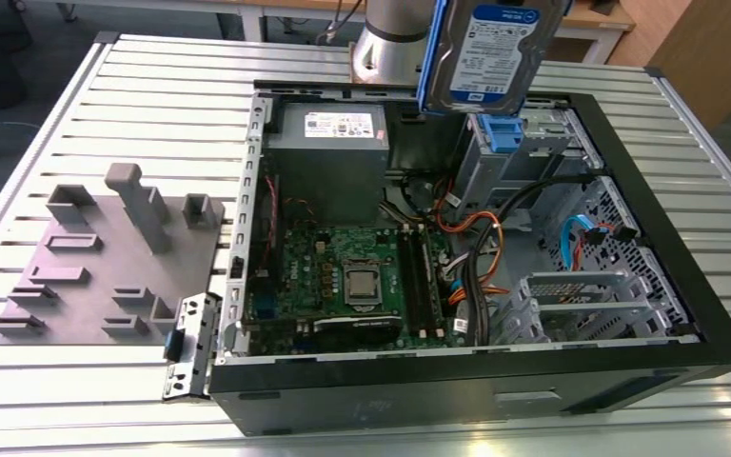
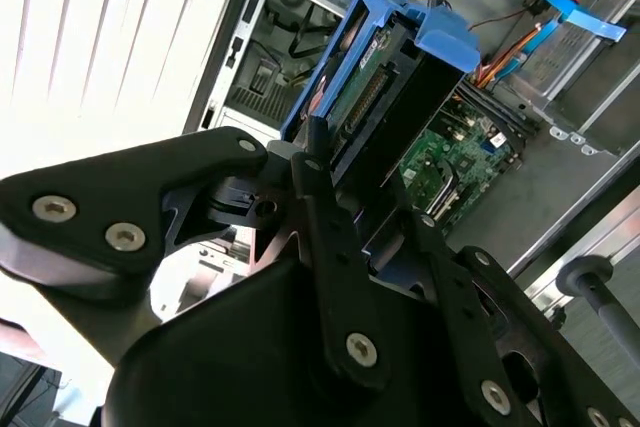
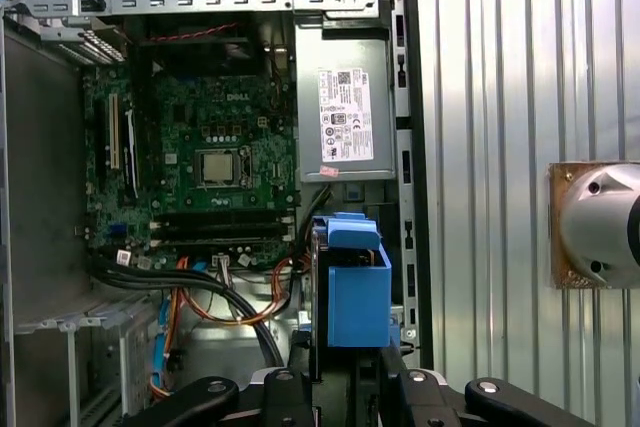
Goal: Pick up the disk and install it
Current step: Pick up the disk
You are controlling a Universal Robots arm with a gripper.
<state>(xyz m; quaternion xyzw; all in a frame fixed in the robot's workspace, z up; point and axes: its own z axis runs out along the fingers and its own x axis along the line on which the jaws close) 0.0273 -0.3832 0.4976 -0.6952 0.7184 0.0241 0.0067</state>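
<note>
The disk (image 1: 490, 52) is up in the air, held on edge. Its white-and-blue label faces us in the exterior view, and a blue caddy rail (image 1: 436, 57) runs down its side. The gripper (image 2: 362, 175) has it. In the second wrist view the black fingers (image 2: 322, 187) press in on either side of the drive, jaws closed tight on it.

The disk hangs over the far end of the open computer case (image 1: 467, 381), just above the drive bay where a blue bracket (image 1: 499, 133) sits. It's clear of the chassis, not seated in anything. In the first wrist view it shows edge-on beside the power supply (image 3: 345, 112), close to the case wall.

Down below, the motherboard (image 1: 340, 271) lies exposed with its processor socket (image 1: 363, 284) in the middle. Orange cables (image 1: 478, 233) and a blue data cable (image 1: 582, 233) curl across the inside of the case.

The case rests on a slatted metal table (image 1: 149, 105). On the exterior view's left of it, a grey fixture plate (image 1: 87, 276) with upright blocks lies on the same table. The arm's base (image 1: 388, 43) stands behind the case.
</note>
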